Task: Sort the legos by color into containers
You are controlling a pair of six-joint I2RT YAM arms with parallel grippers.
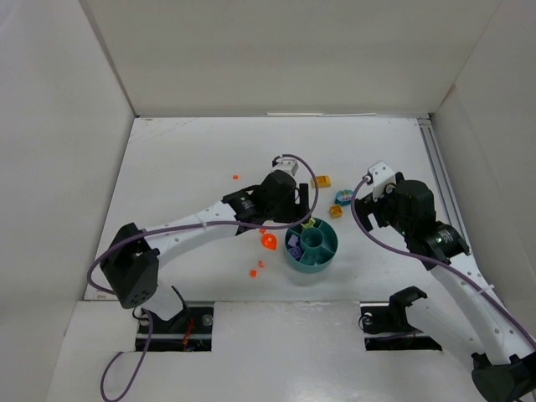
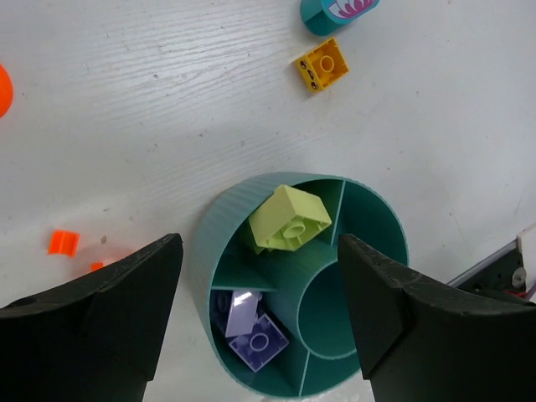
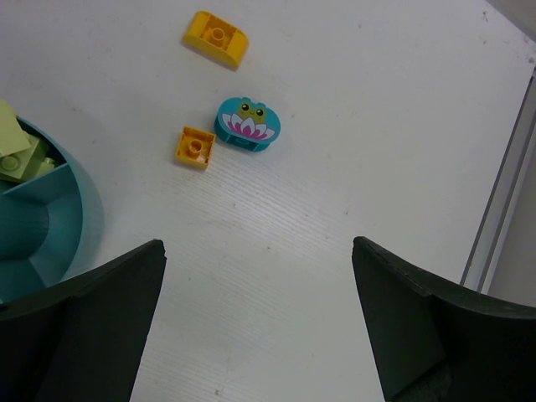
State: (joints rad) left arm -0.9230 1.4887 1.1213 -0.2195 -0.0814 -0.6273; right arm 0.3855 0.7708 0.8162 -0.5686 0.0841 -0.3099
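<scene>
The white table (image 1: pixel 184 167) stands inside plain white walls (image 1: pixel 276 50), and a metal rail (image 1: pixel 435 167) runs along its right side.

The left arm (image 1: pixel 193 230) stretches low over the table, forward and to the right. The left gripper (image 2: pixel 260 276) hangs over the teal dish (image 2: pixel 209 243). Its two black fingers (image 2: pixel 109 327) are spread wide apart and grasp nothing.

The right arm (image 1: pixel 452 268) is bent inward toward the centre. The right gripper (image 3: pixel 255 251) is also spread wide with nothing in it, over bare table just beside the dish.

The dish stands between the two arms. In the left wrist view the right finger hides part of its sections. In the right wrist view only one edge of it shows.

One wedge section holds a tilted lime green brick (image 2: pixel 289 218). The section next to it holds purple bricks (image 2: pixel 255 335); their number is hard to tell.

Beyond the dish, loose on the table, lie a teal brick with a lily picture (image 3: pixel 247 123), a yellow curved brick (image 3: pixel 216 38) and a small yellow square brick (image 3: pixel 195 146).

Left of the dish lies an orange round piece (image 1: pixel 268 241). Near it lie tiny orange bits (image 2: pixel 63 242), too small to tell their shape.
</scene>
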